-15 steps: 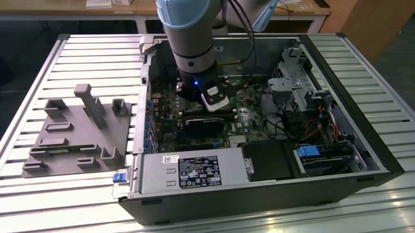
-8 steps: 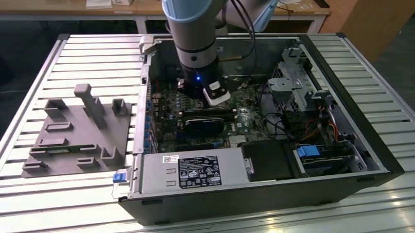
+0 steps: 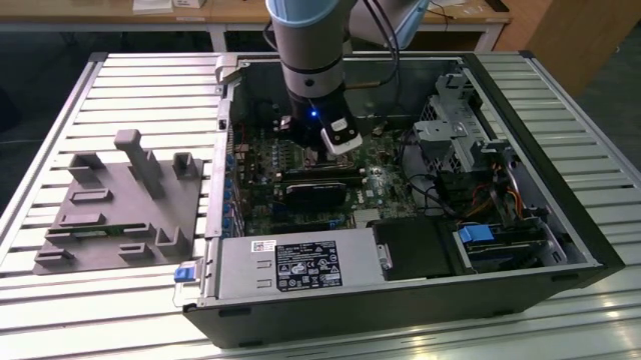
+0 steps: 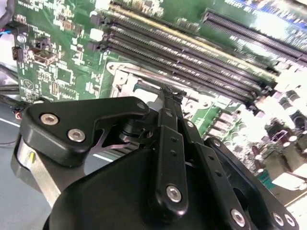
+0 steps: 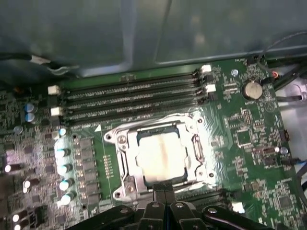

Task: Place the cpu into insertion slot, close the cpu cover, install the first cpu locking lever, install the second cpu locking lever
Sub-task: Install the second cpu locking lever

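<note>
In the exterior view the arm reaches down from the top centre of the frame into an open computer case (image 3: 561, 247) lying on a slatted metal table (image 3: 60, 300), with the gripper (image 3: 323, 159) low over the motherboard (image 3: 386, 187) near the frame's middle. A grey fixture block (image 3: 120, 210) sits on the table at the left of that frame, well apart from the case.

In the first wrist view the cpu (image 5: 160, 155) lies flat in the insertion slot (image 5: 128, 182) at the centre of the frame, its silvery top showing through the square cut-out of the cpu cover (image 5: 194, 143), which is down around it (the metal glares, so the levers cannot be made out). Four long memory slots (image 5: 129, 98) run just above the socket in that frame. The gripper's two fingertips (image 5: 159, 190) meet at the bottom centre, pressed together with nothing between them, just at the socket's near edge. The second wrist view shows the black fingers (image 4: 170, 139) closed likewise.
</note>
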